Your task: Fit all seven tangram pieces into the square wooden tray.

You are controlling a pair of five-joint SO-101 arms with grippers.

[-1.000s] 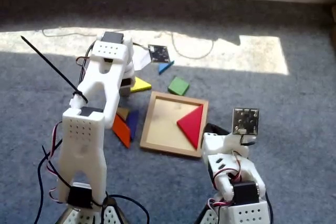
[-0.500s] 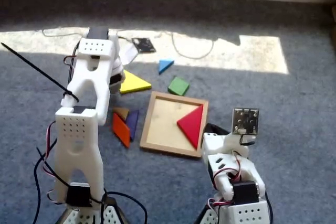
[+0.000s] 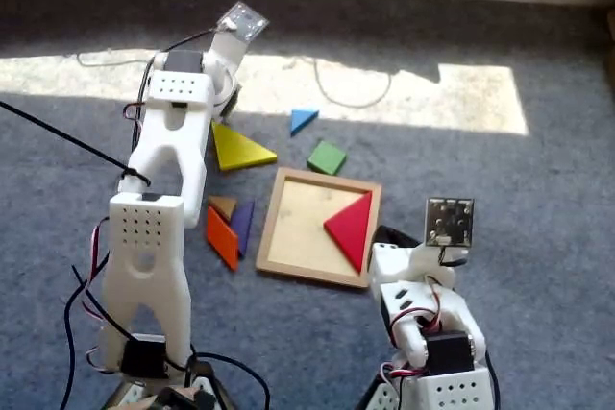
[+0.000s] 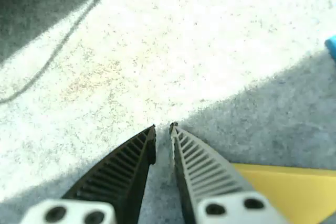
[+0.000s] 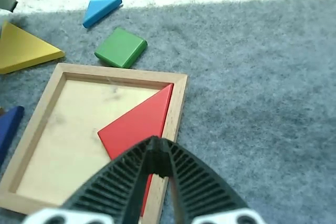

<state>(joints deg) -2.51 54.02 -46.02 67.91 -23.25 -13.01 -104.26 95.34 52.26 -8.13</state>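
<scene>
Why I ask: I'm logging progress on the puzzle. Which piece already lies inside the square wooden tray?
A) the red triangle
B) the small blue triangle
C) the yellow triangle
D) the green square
A: the red triangle lies flat inside the wooden tray, within its rim at one side.

The high view looks down from above the arm bases, with the tray point(image 3: 298, 228) mid-frame. The right wrist view tilts down past the right gripper point(image 5: 156, 141), close over the tray's near-right side. The left wrist view skims the carpet point(image 4: 157, 51) beyond the tray's far-left corner, very near. All three share the yellow triangle point(image 3: 235, 149).
</scene>
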